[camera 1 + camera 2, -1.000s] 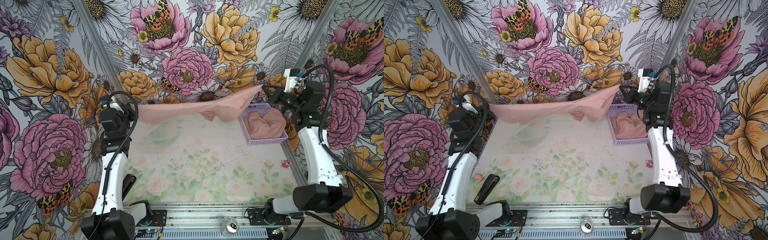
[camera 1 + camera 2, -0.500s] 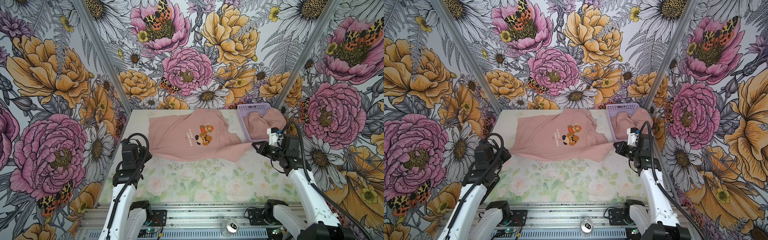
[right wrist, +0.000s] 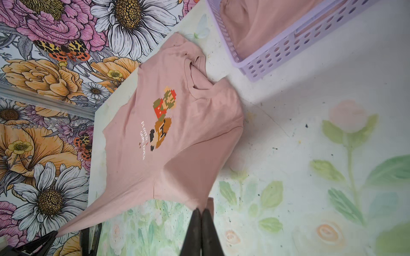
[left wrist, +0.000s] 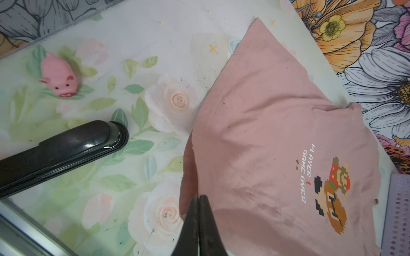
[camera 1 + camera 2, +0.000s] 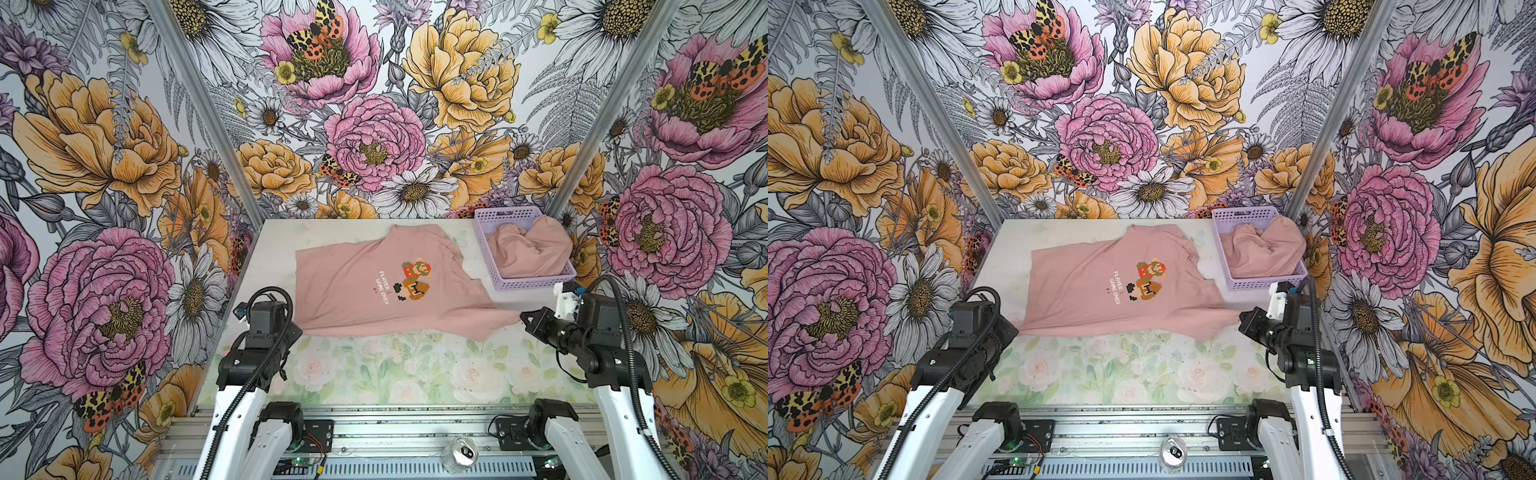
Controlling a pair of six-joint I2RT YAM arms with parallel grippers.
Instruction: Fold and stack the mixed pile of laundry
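Note:
The dusty-pink T-shirt (image 5: 357,291) (image 5: 1079,291) lies spread on the table, its pixel figure and white lettering facing up. My left gripper (image 4: 199,196) is shut on its near-left hem corner, low over the table (image 5: 297,329). My right gripper (image 3: 202,209) is shut on the near-right corner of the shirt (image 3: 177,137), beside the basket's front (image 5: 521,316). The cloth lies slack between the two grips. Crumpled pink shorts (image 5: 528,249) (image 5: 1262,249) fill the lavender basket (image 5: 523,284) at the back right.
A small pink pig toy (image 4: 58,77) and a long black stapler-like object (image 4: 62,146) lie on the table's left side near my left arm. A drink can (image 5: 461,451) sits on the front rail. Flowered walls close in three sides.
Both arms have dropped from high at the back wall to low near the front. The T-shirt, held stretched in the air before, now lies flat with its print up.

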